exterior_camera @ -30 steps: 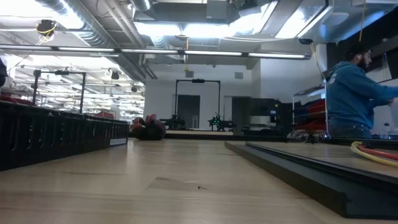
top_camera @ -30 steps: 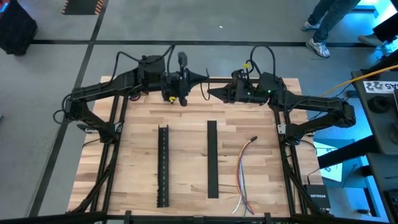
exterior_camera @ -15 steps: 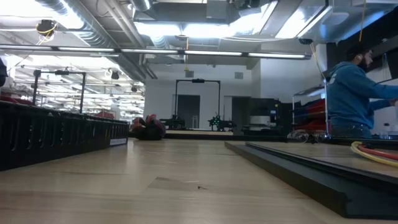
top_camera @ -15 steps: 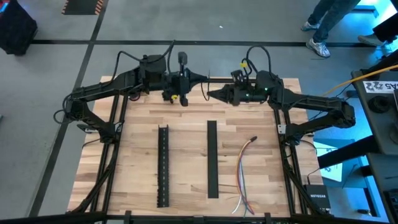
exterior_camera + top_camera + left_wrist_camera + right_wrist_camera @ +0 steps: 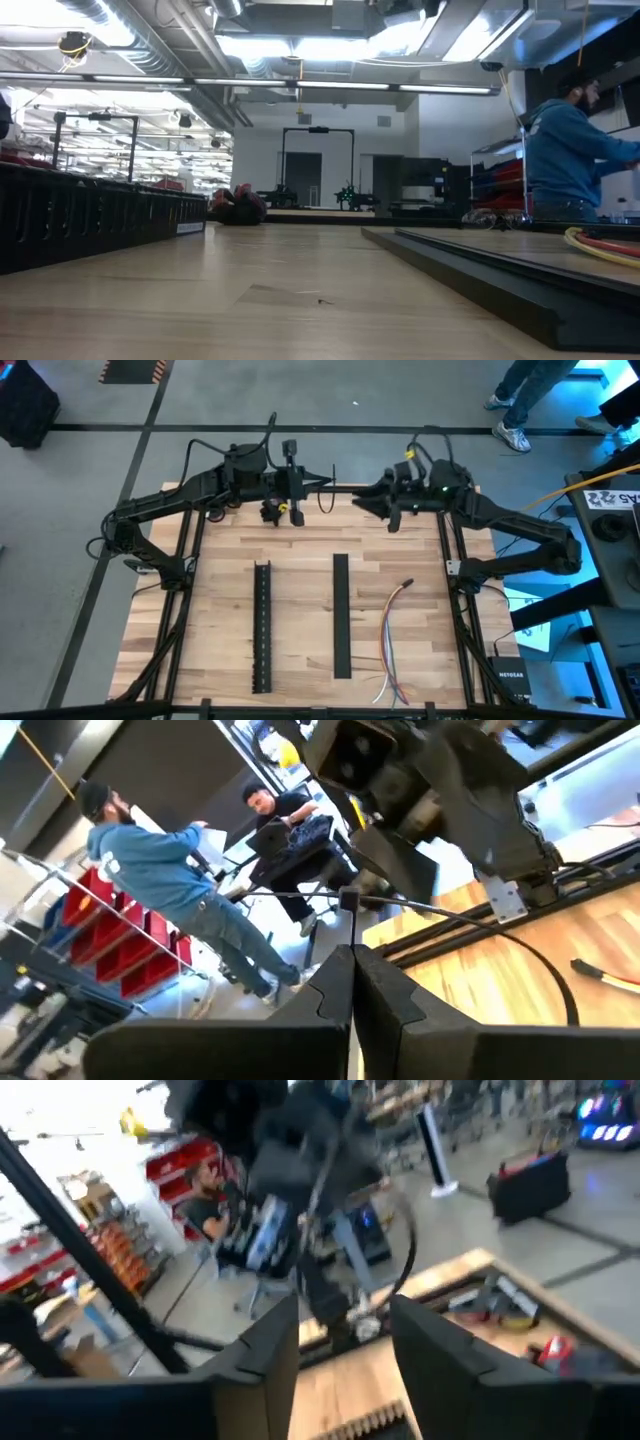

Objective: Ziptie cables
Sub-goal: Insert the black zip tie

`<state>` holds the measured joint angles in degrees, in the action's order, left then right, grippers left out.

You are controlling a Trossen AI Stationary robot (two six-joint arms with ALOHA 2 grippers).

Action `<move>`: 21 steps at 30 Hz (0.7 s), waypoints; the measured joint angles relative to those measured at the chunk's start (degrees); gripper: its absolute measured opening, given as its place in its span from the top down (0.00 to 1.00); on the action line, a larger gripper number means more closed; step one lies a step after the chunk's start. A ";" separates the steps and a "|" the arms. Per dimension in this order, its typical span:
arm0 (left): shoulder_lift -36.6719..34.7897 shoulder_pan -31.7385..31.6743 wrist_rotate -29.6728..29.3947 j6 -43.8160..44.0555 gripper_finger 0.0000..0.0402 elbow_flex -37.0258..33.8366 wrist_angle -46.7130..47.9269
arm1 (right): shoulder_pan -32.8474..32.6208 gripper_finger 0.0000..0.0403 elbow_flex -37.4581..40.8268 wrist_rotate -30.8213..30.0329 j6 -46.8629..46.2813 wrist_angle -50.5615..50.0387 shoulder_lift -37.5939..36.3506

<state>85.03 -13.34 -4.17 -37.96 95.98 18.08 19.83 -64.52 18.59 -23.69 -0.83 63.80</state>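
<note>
Left gripper (image 5: 316,484): held above the far edge of the table, left of centre, pointing right; its fingers (image 5: 352,982) are pressed together on a ziptie (image 5: 300,896).
Ziptie: a hair-thin dark strap, seen in the left wrist view running across just past the fingertips and curving down in a loop; in the high view a small loop (image 5: 327,500) hangs at the left gripper's tip.
Right gripper (image 5: 362,501): held above the far edge, right of centre, pointing left toward the left gripper, a short gap between them; its fingers (image 5: 275,1342) are spread apart with nothing between them.
Cables (image 5: 392,638): a loose red, white, blue and grey bundle lying on the table's near right part, well apart from both grippers.
Slotted channel (image 5: 262,625): lying lengthwise, left of centre.
Flat cover (image 5: 341,614): lying parallel at the centre.
Person (image 5: 568,160): in a blue top, standing beyond the table.
</note>
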 joint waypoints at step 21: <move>4.09 2.86 2.23 1.89 1.00 -0.02 0.02 | 6.87 0.63 -0.01 20.13 -15.22 18.00 8.18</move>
<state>89.12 -10.48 -1.94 -36.07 95.96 18.10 26.70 -64.53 38.72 -38.92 17.18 71.99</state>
